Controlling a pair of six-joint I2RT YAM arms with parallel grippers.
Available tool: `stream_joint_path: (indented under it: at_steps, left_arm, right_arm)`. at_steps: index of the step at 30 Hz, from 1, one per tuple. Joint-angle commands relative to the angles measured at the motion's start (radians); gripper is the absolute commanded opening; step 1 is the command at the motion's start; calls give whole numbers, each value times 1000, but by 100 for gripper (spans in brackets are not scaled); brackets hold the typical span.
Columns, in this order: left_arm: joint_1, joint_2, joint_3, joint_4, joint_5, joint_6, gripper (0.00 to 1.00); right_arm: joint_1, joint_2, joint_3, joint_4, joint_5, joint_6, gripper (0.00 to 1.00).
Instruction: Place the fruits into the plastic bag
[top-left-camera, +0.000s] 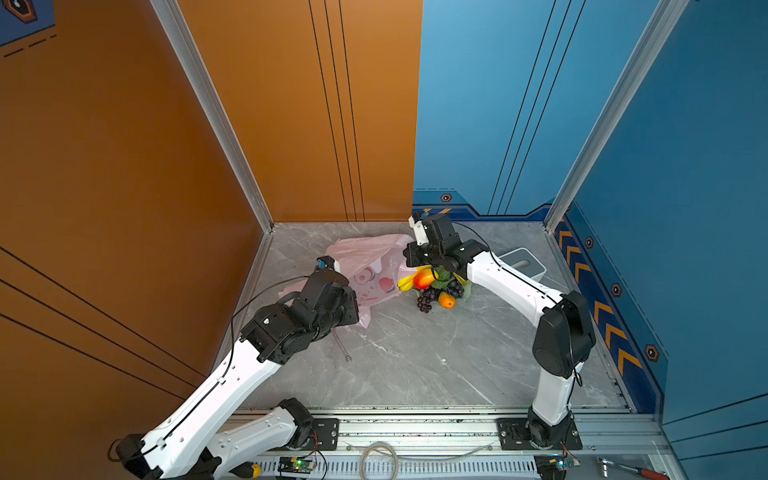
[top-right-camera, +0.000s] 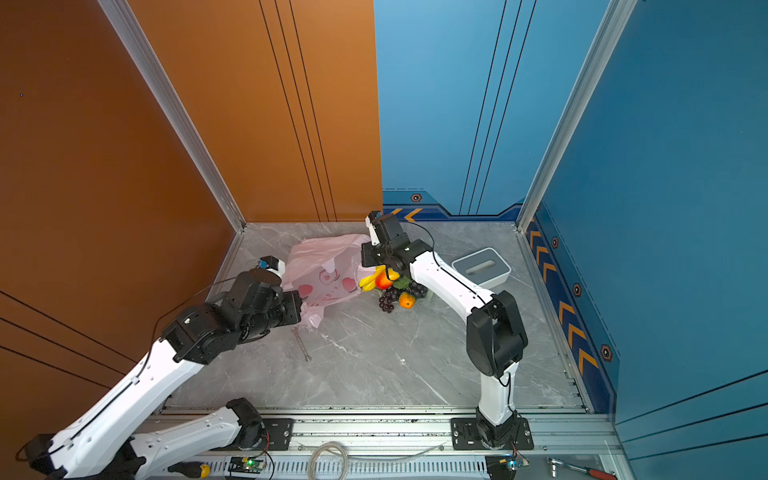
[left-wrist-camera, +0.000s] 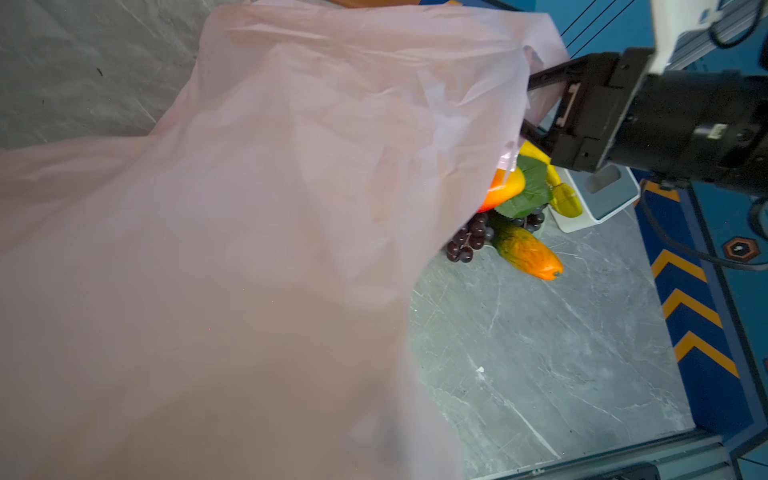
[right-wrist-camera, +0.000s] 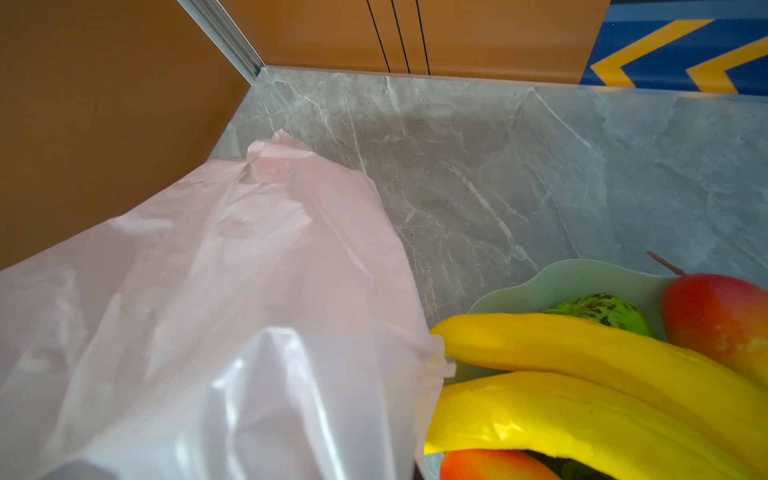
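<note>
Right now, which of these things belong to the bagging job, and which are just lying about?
Job: plastic bag, banana bunch, mango, purple grapes, small orange fruit, green dish holding them.
Lying about: wrench, white-and-grey box, red-handled ratchet.

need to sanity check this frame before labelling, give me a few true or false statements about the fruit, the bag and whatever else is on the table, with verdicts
1. The banana bunch is inside the plastic bag. False: it lies in the green dish beside the bag, outside it.
2. A wrench lies on the table, on the near side of the bag. True.
3. The white-and-grey box stands left of the bag. False: in both top views it stands to the right, beyond the dish.
4. Dark purple grapes lie at the near side of the dish. True.
5. The bag is pale pink with red prints. True.
</note>
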Motion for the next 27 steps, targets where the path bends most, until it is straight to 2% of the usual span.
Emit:
stream_joint_path:
  at_steps: [1, 6, 11, 14, 21, 27]
  left_arm:
    - [-62, -37, 58, -120, -108, -65, 0]
    - [-125, -86, 53, -173, -149, -131, 0]
    - [-125, -46, 43, -173, -143, -127, 0]
    - [-91, 23, 66, -173, -102, -107, 0]
    - [91, 183, 157, -167, 40, -43, 0]
    - [138, 276, 230, -152, 95, 38, 0]
  right_arm:
    - [21, -60, 32, -21, 8, 10, 0]
    - [31, -83, -3, -42, 27, 6, 0]
    - [10, -50, -14, -45, 29, 12, 0]
    - [-2, -14, 0, -49, 31, 16, 0]
    - [-29, 88, 68, -71, 25, 21, 0]
    - [-40, 180, 175, -71, 14, 21, 0]
